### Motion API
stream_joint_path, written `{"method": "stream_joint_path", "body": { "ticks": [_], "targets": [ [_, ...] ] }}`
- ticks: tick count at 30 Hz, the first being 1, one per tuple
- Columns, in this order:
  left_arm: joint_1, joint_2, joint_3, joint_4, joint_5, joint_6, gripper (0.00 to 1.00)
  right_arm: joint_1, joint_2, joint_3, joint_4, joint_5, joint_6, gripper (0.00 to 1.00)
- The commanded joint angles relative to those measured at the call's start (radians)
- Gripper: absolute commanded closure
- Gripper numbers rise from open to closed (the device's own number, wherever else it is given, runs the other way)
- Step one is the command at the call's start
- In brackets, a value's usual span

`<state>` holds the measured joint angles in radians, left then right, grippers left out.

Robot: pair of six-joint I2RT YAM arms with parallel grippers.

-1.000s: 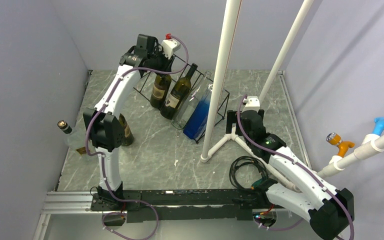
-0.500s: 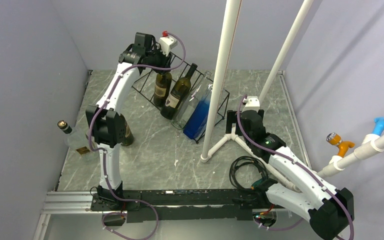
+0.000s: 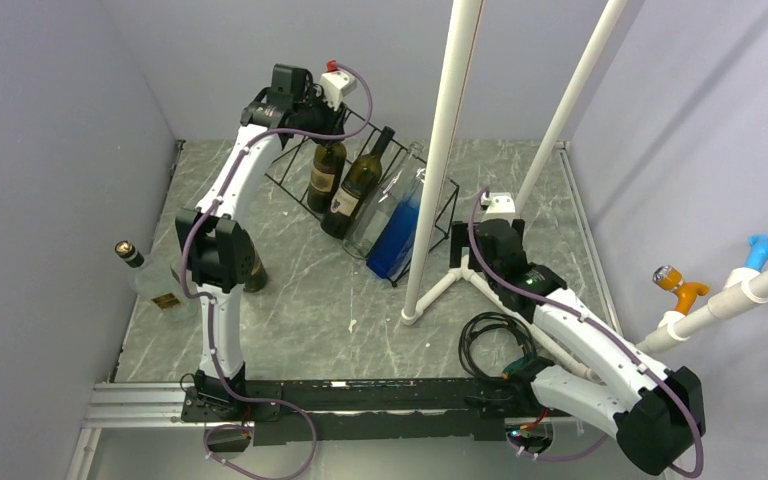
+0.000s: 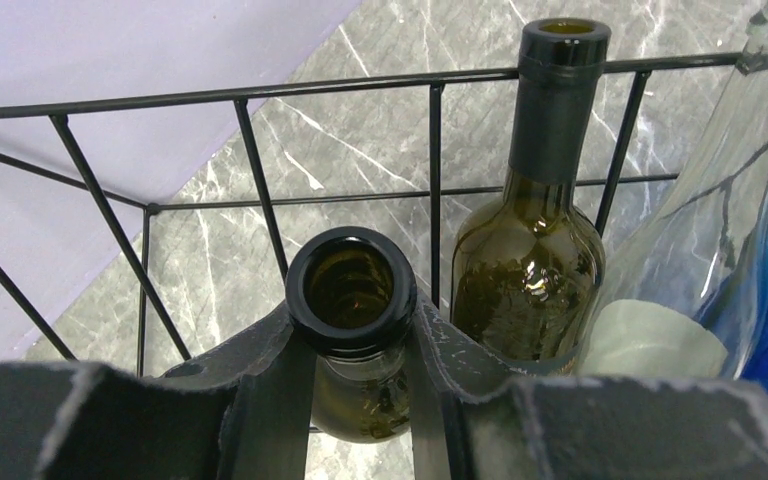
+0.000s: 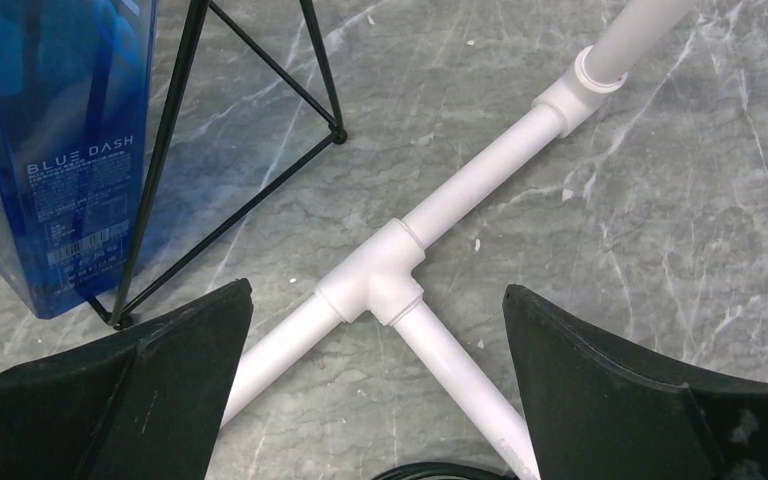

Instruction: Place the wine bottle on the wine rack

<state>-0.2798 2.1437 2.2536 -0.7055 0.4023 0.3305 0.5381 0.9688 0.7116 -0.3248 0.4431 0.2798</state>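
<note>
The left end effector (image 4: 355, 345) is closed tight on the neck of the wine bottle (image 4: 351, 288), just under the lip. The bottle stands inside the wine rack (image 4: 437, 150) at its left end, just beside another green bottle (image 4: 528, 270); we cannot tell whether its base rests on the bars. We treat the bottle as rigid, fairly heavy, smooth, breakable glass, and we judge the neck below the flared lip the correct hold, since the lip checks any slip. The right end effector (image 5: 375, 300) stands wide open over the worktop (image 5: 660, 200), holding nothing.
</note>
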Motion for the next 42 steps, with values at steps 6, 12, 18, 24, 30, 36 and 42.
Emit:
{"method": "stream_joint_path", "body": {
  "ticks": [6,12,18,24,30,36,42],
  "targets": [
    [0.001,0.001,-0.096,0.207,0.004,-0.058,0.88,-0.001,0.049,0.023,0.072,0.002,-0.007,0.00],
    [0.001,0.042,-0.075,0.255,0.017,-0.094,0.92,-0.001,0.065,0.019,0.082,-0.002,-0.008,0.00],
    [0.001,0.061,-0.070,0.299,0.001,-0.084,1.00,-0.001,0.080,0.013,0.092,-0.004,-0.011,0.00],
    [0.001,0.094,-0.048,0.315,0.030,-0.088,1.00,-0.002,0.111,0.012,0.105,-0.012,-0.012,0.00],
    [0.001,0.140,0.004,0.300,0.035,-0.084,1.00,-0.003,0.127,0.014,0.112,-0.009,-0.018,0.00],
    [0.001,0.157,-0.004,0.293,0.026,-0.068,1.00,-0.003,0.127,0.007,0.123,-0.017,-0.009,0.00],
    [0.001,0.137,-0.043,0.300,0.022,-0.042,1.00,-0.003,0.134,0.008,0.138,-0.014,-0.014,0.00]
  ]
}}
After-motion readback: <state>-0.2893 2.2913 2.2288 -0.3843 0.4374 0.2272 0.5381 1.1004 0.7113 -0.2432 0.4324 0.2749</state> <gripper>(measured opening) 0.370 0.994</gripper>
